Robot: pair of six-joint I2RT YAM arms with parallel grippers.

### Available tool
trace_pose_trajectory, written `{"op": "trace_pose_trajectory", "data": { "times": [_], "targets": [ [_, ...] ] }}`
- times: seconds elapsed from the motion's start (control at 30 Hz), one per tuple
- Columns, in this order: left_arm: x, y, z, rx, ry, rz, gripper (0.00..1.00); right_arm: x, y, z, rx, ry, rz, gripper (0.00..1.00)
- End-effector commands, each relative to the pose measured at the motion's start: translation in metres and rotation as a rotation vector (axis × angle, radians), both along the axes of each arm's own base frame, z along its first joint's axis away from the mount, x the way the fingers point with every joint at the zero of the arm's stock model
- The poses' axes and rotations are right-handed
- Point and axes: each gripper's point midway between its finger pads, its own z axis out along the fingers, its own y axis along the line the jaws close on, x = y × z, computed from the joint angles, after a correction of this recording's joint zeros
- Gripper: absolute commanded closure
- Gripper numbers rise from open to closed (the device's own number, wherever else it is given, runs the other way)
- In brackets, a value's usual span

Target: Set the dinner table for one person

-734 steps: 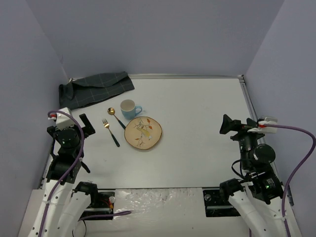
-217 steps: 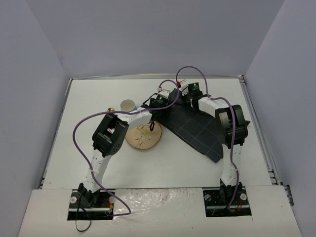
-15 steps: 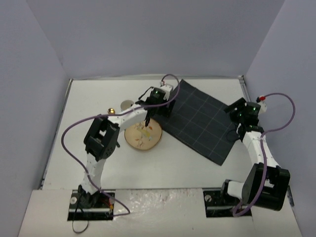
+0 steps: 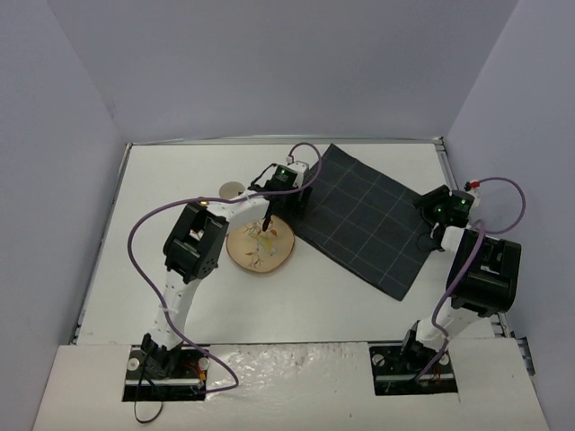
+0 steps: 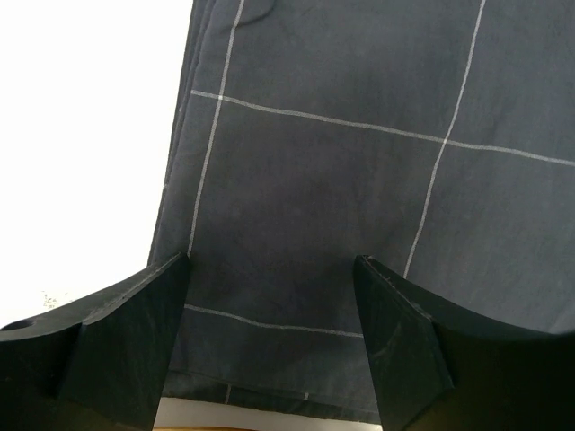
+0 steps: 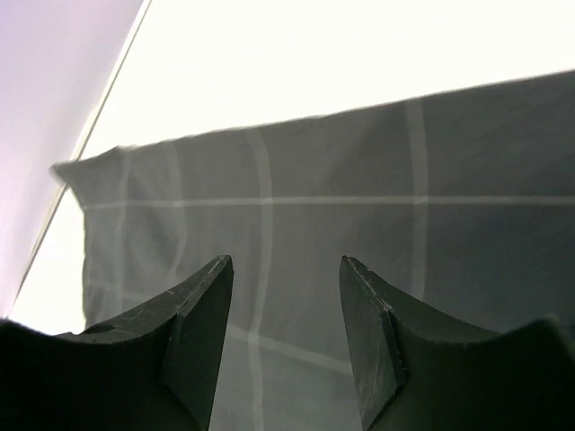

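Observation:
A dark grey checked cloth (image 4: 359,220) lies spread flat on the white dinner table (image 4: 296,296), right of centre. It fills the left wrist view (image 5: 359,180) and the right wrist view (image 6: 359,197). A round wooden plate (image 4: 260,250) lies left of the cloth's near-left edge. My left gripper (image 4: 274,214) is open and empty over the cloth's left edge, beside the plate. My right gripper (image 4: 429,235) is open and empty over the cloth's right corner.
A small round cup (image 4: 234,189) stands behind the plate at the left, with a small gold object (image 4: 203,201) beside it. Purple cables loop over both arms. Grey walls enclose the table on three sides.
Since 7.2 s ago the cloth has been spread out flat and both grippers have let go of it. In the last half second the right gripper stayed near the cloth's right corner.

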Motion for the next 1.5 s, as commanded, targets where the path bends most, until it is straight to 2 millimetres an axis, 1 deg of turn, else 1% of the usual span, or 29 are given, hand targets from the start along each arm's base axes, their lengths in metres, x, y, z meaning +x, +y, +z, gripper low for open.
{"op": "trace_pose_trajectory", "data": {
  "times": [0.0, 0.17, 0.27, 0.37, 0.43, 0.47, 0.5, 0.6, 0.67, 0.73, 0.77, 0.83, 0.9, 0.93, 0.97, 1.0, 1.03, 1.1, 1.13, 1.17, 1.23, 1.33, 1.37, 1.4, 1.43, 1.47],
  "targets": [
    [0.018, 0.003, 0.024, -0.046, -0.034, 0.039, 0.32, 0.010, -0.030, 0.005, -0.011, -0.118, -0.015, 0.53],
    [0.012, 0.012, 0.014, -0.035, -0.001, 0.070, 0.33, -0.006, -0.053, -0.027, 0.040, -0.071, -0.076, 0.53],
    [0.007, 0.016, 0.007, -0.029, 0.021, 0.087, 0.33, -0.016, -0.064, -0.039, 0.037, -0.042, -0.121, 0.53],
    [0.003, 0.023, 0.001, -0.014, 0.035, 0.100, 0.33, -0.026, -0.073, -0.046, 0.025, -0.001, -0.158, 0.53],
    [0.002, 0.026, -0.001, -0.006, 0.038, 0.105, 0.33, -0.033, -0.079, -0.047, 0.011, 0.019, -0.188, 0.53],
    [0.002, 0.027, -0.001, -0.002, 0.036, 0.105, 0.33, -0.033, -0.080, -0.045, 0.001, 0.021, -0.189, 0.53],
    [0.003, 0.026, 0.002, -0.004, 0.031, 0.101, 0.33, -0.029, -0.076, -0.036, -0.013, 0.006, -0.165, 0.53],
    [0.007, 0.022, 0.012, -0.016, 0.014, 0.081, 0.33, -0.010, -0.056, -0.004, -0.064, -0.044, -0.074, 0.53],
    [0.010, 0.015, 0.021, -0.034, -0.002, 0.056, 0.32, 0.006, -0.037, 0.020, -0.109, -0.075, 0.008, 0.52],
    [0.011, 0.010, 0.028, -0.049, -0.013, 0.035, 0.32, 0.029, -0.007, 0.051, -0.164, -0.123, 0.124, 0.50],
    [0.011, 0.008, 0.031, -0.053, -0.017, 0.027, 0.32, 0.038, 0.008, 0.062, -0.178, -0.144, 0.175, 0.49],
    [0.010, 0.007, 0.033, -0.056, -0.021, 0.018, 0.32, 0.050, 0.033, 0.070, -0.192, -0.157, 0.275, 0.47],
    [0.008, 0.006, 0.031, -0.050, -0.021, 0.008, 0.32, 0.071, 0.069, 0.085, -0.203, -0.188, 0.382, 0.45],
    [0.008, 0.006, 0.030, -0.044, -0.019, 0.006, 0.32, 0.080, 0.086, 0.096, -0.206, -0.216, 0.421, 0.45],
    [0.007, 0.007, 0.029, -0.040, -0.016, 0.006, 0.32, 0.087, 0.100, 0.090, -0.188, -0.213, 0.463, 0.43],
    [0.006, 0.008, 0.027, -0.037, -0.013, 0.006, 0.32, 0.093, 0.113, 0.088, -0.176, -0.217, 0.499, 0.43],
    [0.006, 0.008, 0.026, -0.034, -0.011, 0.007, 0.31, 0.100, 0.125, 0.094, -0.173, -0.236, 0.524, 0.42],
    [0.005, 0.009, 0.025, -0.027, -0.010, 0.007, 0.32, 0.112, 0.150, 0.079, -0.157, -0.227, 0.587, 0.40],
    [0.005, 0.010, 0.024, -0.023, -0.007, 0.009, 0.31, 0.114, 0.162, 0.077, -0.156, -0.231, 0.619, 0.40],
    [0.004, 0.010, 0.023, -0.021, -0.005, 0.009, 0.31, 0.120, 0.169, 0.073, -0.150, -0.238, 0.639, 0.40],
    [0.004, 0.011, 0.023, -0.019, -0.002, 0.011, 0.31, 0.128, 0.182, 0.054, -0.124, -0.234, 0.677, 0.39],
    [0.002, 0.012, 0.020, -0.010, 0.005, 0.017, 0.31, 0.142, 0.202, 0.055, -0.103, -0.297, 0.732, 0.38],
    [0.002, 0.013, 0.019, -0.008, 0.008, 0.021, 0.31, 0.145, 0.205, 0.050, -0.097, -0.298, 0.741, 0.38],
    [0.002, 0.014, 0.018, -0.006, 0.010, 0.024, 0.32, 0.148, 0.207, 0.039, -0.090, -0.289, 0.749, 0.38],
    [0.002, 0.014, 0.017, -0.002, 0.012, 0.027, 0.31, 0.153, 0.207, 0.043, -0.094, -0.308, 0.755, 0.37],
    [0.001, 0.015, 0.015, 0.000, 0.016, 0.029, 0.31, 0.156, 0.207, 0.040, -0.096, -0.310, 0.755, 0.37]
  ]
}}
